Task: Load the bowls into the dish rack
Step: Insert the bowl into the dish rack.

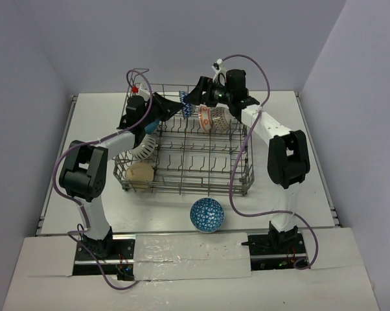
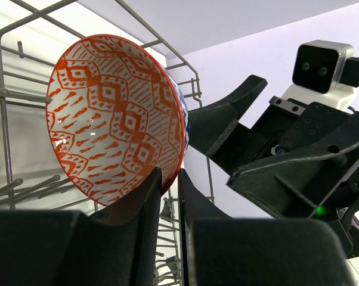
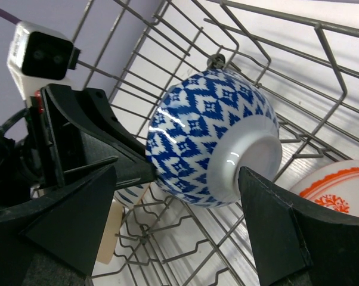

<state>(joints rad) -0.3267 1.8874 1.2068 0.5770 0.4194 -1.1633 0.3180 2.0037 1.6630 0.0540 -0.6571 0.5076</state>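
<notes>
A bowl (image 3: 209, 137) with blue-and-white diamonds outside and an orange pattern inside (image 2: 114, 113) hangs tilted over the far end of the grey wire dish rack (image 1: 182, 186). My left gripper (image 2: 170, 179) is shut on its rim, one finger inside and one outside. In the top view that gripper (image 1: 179, 106) reaches in from the left. My right gripper (image 3: 176, 173) is open, its fingers on either side of the bowl, the right fingertip (image 3: 269, 214) close to the white foot. Another blue patterned bowl (image 1: 206, 214) sits on the table in front of the rack.
In the rack stand a white bowl with orange marks (image 1: 211, 119) at the far right, a striped white bowl (image 1: 143, 148) on the left and a beige bowl (image 1: 140, 173) at the near-left corner. Upright tines fill the rack's middle. A raised handle (image 1: 135, 87) stands at its far-left corner.
</notes>
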